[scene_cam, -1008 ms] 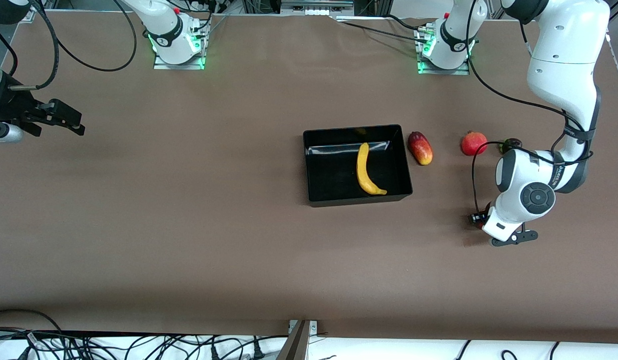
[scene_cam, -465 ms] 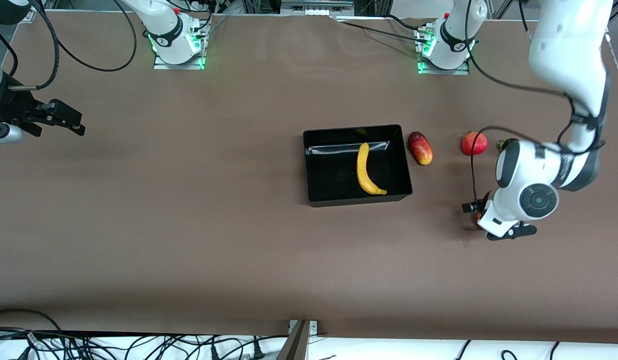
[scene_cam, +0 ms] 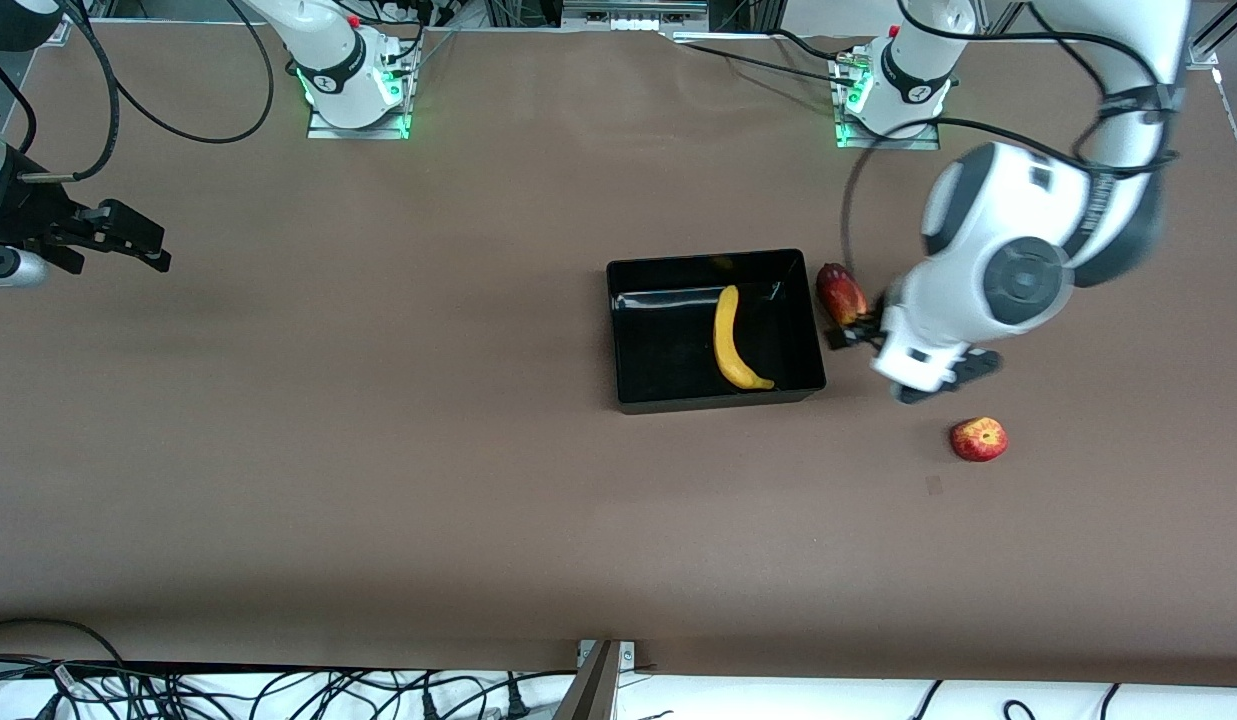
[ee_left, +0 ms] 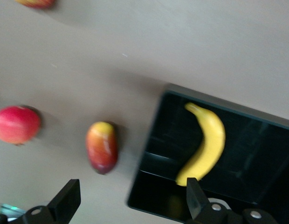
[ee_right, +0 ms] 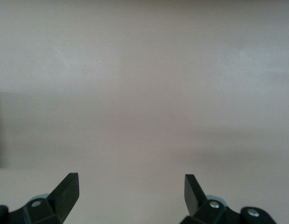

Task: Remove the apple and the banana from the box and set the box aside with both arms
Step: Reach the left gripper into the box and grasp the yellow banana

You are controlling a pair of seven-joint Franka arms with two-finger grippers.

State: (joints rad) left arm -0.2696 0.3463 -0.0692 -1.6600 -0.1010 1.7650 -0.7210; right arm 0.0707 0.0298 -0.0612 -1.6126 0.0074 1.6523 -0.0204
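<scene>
Front view: the left arm comes down from its base at the top edge, bends sharply at a large white elbow, and carries its wrist high over the table just beside the box, at the side toward the left arm's end. The left pincer hangs over the bare strip between the box wall and the mango, and it holds nothing. The black open-top box sits near the table's middle with the banana lying lengthwise inside it. The apple rests alone on the table, nearer to the front camera than the left arm's wrist and well apart from the box. The right arm waits at the right arm's end of the table, its right pincer raised there, with wide open table between it and the box.

Left wrist view: the left pincer is spread wide and empty, its two black fingertips framing the scene. Between them lie the mango and the box corner, the two close but apart. The banana curves across the box floor. The pomegranate sits beside the mango with clear table between them, and a sliver of the apple shows at the picture's edge.

Right wrist view: the right pincer is spread wide and empty, with only bare table before it.
</scene>
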